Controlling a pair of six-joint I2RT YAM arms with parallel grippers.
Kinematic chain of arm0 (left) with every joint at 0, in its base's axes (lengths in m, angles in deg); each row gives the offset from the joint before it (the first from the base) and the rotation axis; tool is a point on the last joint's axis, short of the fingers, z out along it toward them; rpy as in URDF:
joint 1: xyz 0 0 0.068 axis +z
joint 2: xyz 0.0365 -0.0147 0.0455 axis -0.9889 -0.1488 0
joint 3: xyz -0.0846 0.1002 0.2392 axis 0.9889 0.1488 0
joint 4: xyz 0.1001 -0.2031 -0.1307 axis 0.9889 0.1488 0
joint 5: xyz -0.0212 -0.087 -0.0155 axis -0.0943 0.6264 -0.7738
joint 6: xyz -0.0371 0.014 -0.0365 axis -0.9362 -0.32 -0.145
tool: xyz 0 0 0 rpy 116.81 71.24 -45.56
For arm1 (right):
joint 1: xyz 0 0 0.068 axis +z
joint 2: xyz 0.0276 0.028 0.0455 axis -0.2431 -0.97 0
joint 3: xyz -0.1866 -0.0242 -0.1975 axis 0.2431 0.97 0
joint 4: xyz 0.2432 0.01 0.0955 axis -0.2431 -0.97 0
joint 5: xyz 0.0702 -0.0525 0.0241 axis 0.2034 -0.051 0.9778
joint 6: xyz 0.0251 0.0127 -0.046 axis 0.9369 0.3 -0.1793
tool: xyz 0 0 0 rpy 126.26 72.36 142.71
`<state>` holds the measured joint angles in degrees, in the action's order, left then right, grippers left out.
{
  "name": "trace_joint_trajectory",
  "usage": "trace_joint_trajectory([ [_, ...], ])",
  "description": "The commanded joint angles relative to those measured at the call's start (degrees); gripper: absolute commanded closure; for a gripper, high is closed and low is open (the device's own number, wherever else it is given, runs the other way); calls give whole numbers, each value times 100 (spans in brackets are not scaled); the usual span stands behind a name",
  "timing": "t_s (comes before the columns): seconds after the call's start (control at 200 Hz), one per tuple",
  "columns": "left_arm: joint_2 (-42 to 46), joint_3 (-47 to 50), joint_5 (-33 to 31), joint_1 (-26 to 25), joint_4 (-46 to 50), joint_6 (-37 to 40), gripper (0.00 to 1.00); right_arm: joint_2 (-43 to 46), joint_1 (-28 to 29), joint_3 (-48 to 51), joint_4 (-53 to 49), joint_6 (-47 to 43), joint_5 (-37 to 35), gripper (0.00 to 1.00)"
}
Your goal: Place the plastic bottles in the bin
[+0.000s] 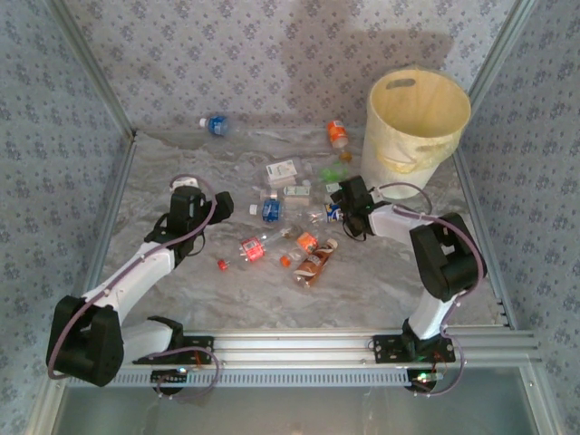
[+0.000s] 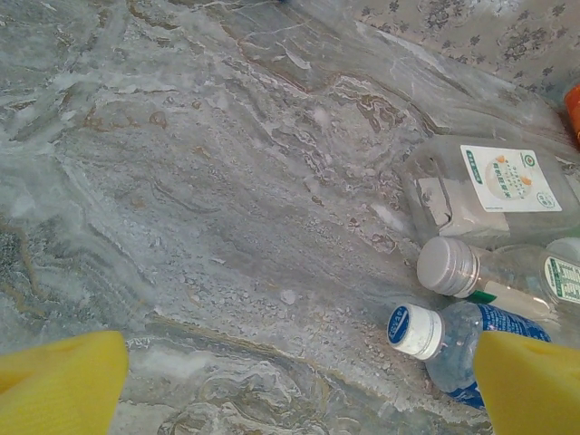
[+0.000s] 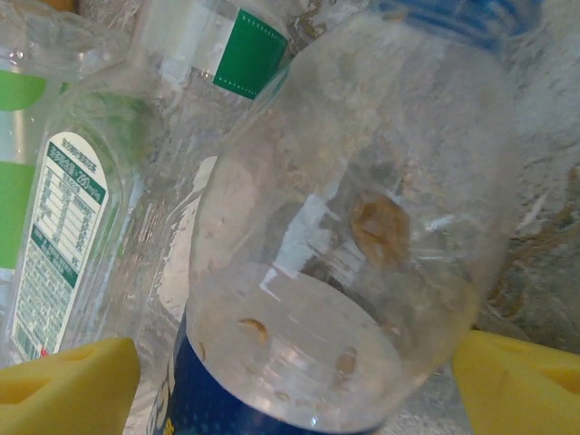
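— Desk: Right gripper [image 3: 292, 385] spread wide, astride a clear blue-labelled bottle [image 3: 362, 227] in the scatter at mid-table [image 1: 390, 290]; left gripper [image 2: 299, 385] gaping, empty.
— Field: Clamp its body squarely; crushed plastic likely slips; bin [image 1: 417, 118] waits far right.

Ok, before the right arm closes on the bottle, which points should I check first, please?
1. Right end effector open: ok.
2. Blue-labelled bottle between its fingers: ok.
3. Fingers touching that bottle: cannot tell.
4. Green-labelled bottle well apart from it: not ok, it lies close alongside.
5. Bin upright, mouth free: ok.
6. Left end effector open and empty: ok.
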<state>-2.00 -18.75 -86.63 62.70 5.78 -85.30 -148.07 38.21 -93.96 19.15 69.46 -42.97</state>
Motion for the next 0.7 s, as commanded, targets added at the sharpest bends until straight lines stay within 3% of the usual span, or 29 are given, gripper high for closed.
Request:
trace_joint_trajectory([
  [0.0, 16, -64, 24, 44, 58, 27, 2, -269, -37, -239, 79, 293, -61, 12],
  [0.2, 6, -52, 16, 49, 58, 30, 2, -309, -39, 74, 208, 479, -249, 22],
  [0.695, -145, -103, 143, 46, -3, -25, 2, 1193, -285, 1752, 1305, 571, -1561, 46],
])
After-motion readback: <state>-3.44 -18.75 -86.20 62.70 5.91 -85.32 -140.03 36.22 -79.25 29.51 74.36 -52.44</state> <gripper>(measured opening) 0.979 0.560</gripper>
